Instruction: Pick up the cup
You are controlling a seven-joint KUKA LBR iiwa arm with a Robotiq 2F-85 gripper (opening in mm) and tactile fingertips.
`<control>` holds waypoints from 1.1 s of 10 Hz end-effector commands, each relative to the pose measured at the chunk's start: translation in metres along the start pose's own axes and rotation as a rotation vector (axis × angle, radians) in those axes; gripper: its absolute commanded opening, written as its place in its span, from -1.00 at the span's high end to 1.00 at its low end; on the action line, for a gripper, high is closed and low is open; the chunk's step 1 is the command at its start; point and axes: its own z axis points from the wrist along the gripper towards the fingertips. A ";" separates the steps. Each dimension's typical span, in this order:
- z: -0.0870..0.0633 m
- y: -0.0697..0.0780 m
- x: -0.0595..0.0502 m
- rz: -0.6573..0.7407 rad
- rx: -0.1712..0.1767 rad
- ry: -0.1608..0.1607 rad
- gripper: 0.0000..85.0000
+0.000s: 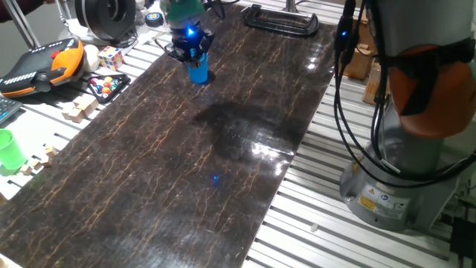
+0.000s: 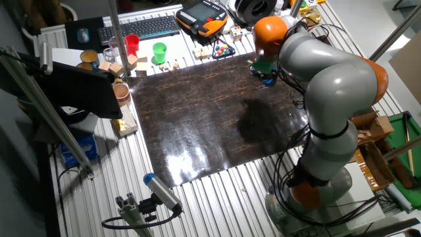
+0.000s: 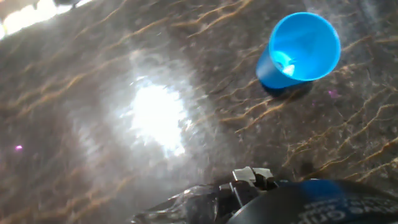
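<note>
While the arm reaches to the far end of the dark marbled board [image 1: 223,149], the gripper [image 1: 190,50] hangs right over the cup [image 1: 198,72], which stands upright near that edge; whether the fingers are spread or closed I cannot tell.

From the other side, the gripper partly hides the cup, and only a bit of blue peeks out.

Looking along the hand, the cup [image 3: 298,51] sits off toward the upper right, mouth open, apparently ungrasped. A descent this off-centre could clip the rim and tip it.
</note>
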 end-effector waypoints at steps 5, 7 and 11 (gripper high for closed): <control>0.008 -0.030 -0.007 0.680 0.170 0.107 0.98; 0.009 -0.029 -0.007 0.779 0.197 0.140 0.98; 0.003 -0.019 -0.008 0.851 0.229 0.167 0.98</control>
